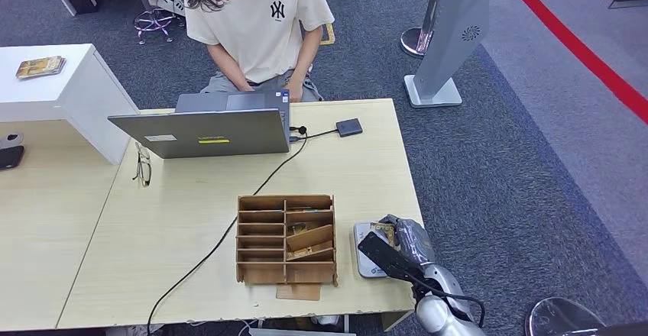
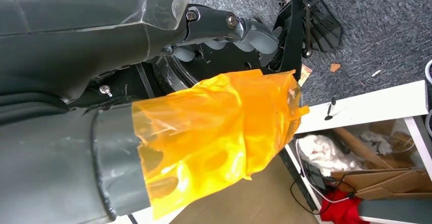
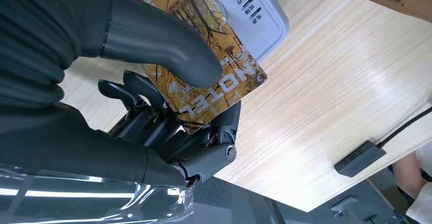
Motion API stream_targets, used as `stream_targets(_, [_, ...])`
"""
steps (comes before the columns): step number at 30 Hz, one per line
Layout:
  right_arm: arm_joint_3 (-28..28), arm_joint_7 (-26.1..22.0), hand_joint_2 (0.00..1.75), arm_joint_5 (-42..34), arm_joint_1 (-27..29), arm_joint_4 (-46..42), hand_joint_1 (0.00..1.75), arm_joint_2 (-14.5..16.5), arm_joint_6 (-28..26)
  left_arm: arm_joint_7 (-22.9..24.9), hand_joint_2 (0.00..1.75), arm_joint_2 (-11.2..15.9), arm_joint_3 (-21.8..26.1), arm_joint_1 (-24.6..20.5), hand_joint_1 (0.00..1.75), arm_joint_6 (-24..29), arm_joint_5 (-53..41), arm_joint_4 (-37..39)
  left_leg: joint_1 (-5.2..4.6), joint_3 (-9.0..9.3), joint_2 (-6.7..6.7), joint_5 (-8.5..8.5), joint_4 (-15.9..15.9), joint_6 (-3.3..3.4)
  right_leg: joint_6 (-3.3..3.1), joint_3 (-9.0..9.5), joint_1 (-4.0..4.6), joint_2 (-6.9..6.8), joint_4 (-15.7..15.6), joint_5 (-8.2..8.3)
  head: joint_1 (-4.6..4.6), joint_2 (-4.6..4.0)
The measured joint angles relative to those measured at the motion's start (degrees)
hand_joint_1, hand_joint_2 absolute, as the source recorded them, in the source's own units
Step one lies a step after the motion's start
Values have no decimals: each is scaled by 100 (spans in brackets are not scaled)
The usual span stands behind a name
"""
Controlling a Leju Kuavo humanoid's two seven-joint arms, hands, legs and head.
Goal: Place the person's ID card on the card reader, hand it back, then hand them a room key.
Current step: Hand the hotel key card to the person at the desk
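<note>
The right hand (image 3: 153, 81) grips a card (image 3: 204, 71) printed with a golden scene and the word MOTEL. The thumb (image 3: 158, 46) presses on the printed face and the dark fingers (image 3: 137, 99) back it from beneath. In the head view this hand (image 1: 403, 238) sits at the near right of the table (image 1: 359, 176), and the card (image 1: 382, 233) lies partly over the grey reader (image 1: 365, 253); whether it touches the top or hangs just above cannot be told.

The left hand (image 2: 219, 127) hangs off the table with orange film over it, and nothing shows in it; whether its fingers are spread or curled cannot be told.

Just left of the reader stands the wooden rack (image 1: 286, 238) with its slots, some holding cards. Far across the table are a laptop (image 1: 205, 126), a cable (image 1: 252, 191) running toward the near edge, and a small dark box (image 1: 349, 127). A person (image 1: 256, 27) sits behind the laptop.

The risks lie mostly in the grip. The hold is a pinch on a thin, slick card near one end, so a tilt of the wrist could let it slide out, and the table's near and right edges are close enough for it to fall to the floor. Pressing down too hard could shove the light reader toward the edge or against the rack. A card held skewed or half off the reader may also fail to read.
</note>
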Motion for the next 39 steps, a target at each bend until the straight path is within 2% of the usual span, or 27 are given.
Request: stream_targets(39, [-11,16,175,8,-81,71,175,60,76,-37,0,0,0,-11,0,-69,6,0,0,2,0,0,0,0,0,1,0,1,0,0,0,0])
